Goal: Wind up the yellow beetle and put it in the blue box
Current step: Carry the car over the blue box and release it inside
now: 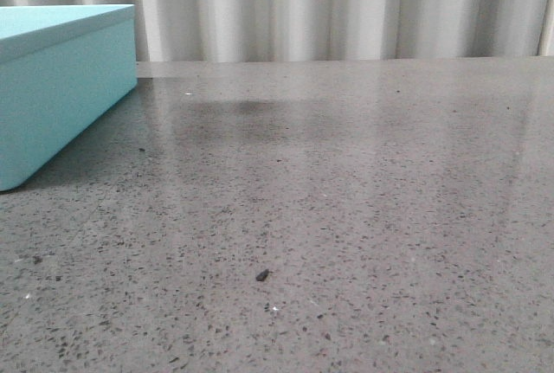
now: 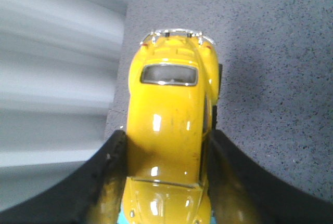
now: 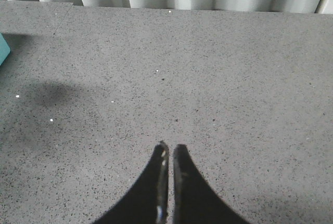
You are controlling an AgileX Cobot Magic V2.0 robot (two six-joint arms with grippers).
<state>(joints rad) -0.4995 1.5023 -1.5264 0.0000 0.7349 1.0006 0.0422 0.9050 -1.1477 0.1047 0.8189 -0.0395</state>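
Note:
In the left wrist view the yellow beetle (image 2: 169, 130) fills the middle, seen from above, its chrome bumper at the far end. My left gripper (image 2: 165, 143) is shut on the car's sides, one black finger on each flank, above the grey table. A sliver of turquoise shows under the car's near end. The blue box (image 1: 56, 87) stands at the far left of the table in the front view, and its corner (image 3: 3, 49) shows in the right wrist view. My right gripper (image 3: 170, 148) hangs over bare table, shut with nothing between its fingers. Neither arm shows in the front view.
The speckled grey tabletop (image 1: 329, 217) stretches from the box to the right. A pleated white curtain (image 1: 346, 5) closes off the far edge. A small dark speck (image 1: 262, 275) lies near the front.

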